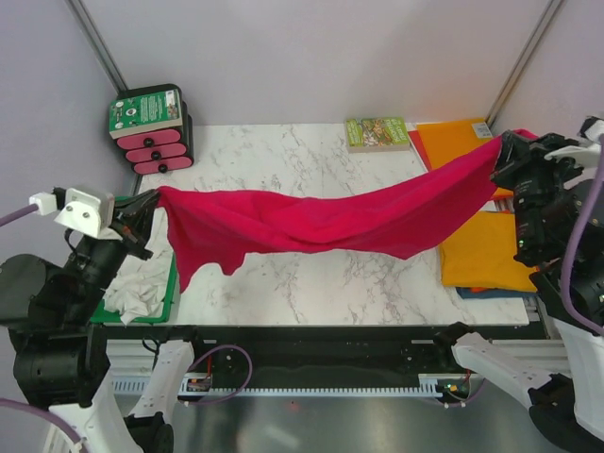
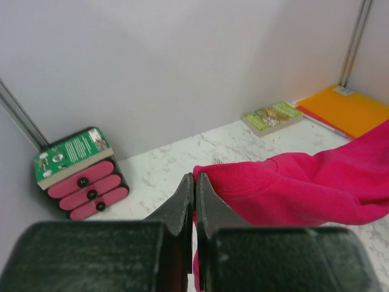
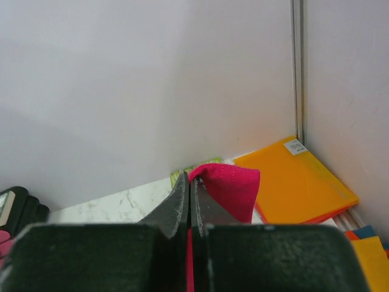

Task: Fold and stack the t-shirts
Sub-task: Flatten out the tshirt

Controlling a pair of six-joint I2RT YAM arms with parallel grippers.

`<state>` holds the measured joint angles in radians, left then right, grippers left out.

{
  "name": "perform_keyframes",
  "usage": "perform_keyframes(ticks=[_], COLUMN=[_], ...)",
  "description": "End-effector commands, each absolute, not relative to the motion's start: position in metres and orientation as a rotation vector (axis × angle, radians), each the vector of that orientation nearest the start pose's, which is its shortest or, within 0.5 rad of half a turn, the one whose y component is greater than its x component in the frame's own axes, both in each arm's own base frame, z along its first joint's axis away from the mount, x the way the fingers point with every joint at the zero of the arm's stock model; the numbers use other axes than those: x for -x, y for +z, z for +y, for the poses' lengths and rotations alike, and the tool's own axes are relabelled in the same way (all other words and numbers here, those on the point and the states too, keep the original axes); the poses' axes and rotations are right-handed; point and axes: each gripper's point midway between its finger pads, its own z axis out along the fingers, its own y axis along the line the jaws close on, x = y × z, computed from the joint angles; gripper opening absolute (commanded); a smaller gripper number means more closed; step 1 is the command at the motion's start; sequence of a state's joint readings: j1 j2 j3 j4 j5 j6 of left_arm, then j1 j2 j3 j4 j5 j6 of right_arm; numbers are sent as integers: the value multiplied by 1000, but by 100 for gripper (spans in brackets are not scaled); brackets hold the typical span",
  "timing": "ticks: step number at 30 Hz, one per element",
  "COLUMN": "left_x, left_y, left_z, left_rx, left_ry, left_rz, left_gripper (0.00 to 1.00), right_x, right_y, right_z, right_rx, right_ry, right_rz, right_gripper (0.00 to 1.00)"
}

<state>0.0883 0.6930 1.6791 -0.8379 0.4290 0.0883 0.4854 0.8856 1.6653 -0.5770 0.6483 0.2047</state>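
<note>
A crimson red t-shirt point(image 1: 321, 219) hangs stretched in the air across the marble table point(image 1: 283, 151), sagging in the middle. My left gripper point(image 1: 153, 201) is shut on its left end point(image 2: 267, 182). My right gripper point(image 1: 500, 151) is shut on its right end point(image 3: 234, 185), held near the right wall. An orange t-shirt point(image 1: 486, 250) lies flat at the table's right side, partly under the red cloth. A crumpled white t-shirt point(image 1: 137, 288) rests in the green tray point(image 1: 173, 278) at the left, below my left arm.
A small green-covered book point(image 1: 376, 132) lies at the back edge. A flat orange sheet point(image 1: 455, 140) sits in the back right corner. A small black chest with pink drawers and a thick green book on top stands at the back left. Grey walls close three sides.
</note>
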Motion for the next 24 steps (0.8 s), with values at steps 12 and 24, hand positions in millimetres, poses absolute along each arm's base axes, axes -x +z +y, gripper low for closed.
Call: perform_keyframes(ticks=[12, 24], left_x=[-373, -468], left_y=[318, 274], left_z=[-27, -12], left_rx=[-259, -163], left_ry=[-221, -173], left_rz=[1871, 1956], left_gripper=[2, 100], right_x=[-462, -540], right_y=[355, 327], right_z=[56, 64], right_rx=[-365, -442], right_ry=[-199, -320], right_rz=[1760, 1742], right_gripper=[0, 73])
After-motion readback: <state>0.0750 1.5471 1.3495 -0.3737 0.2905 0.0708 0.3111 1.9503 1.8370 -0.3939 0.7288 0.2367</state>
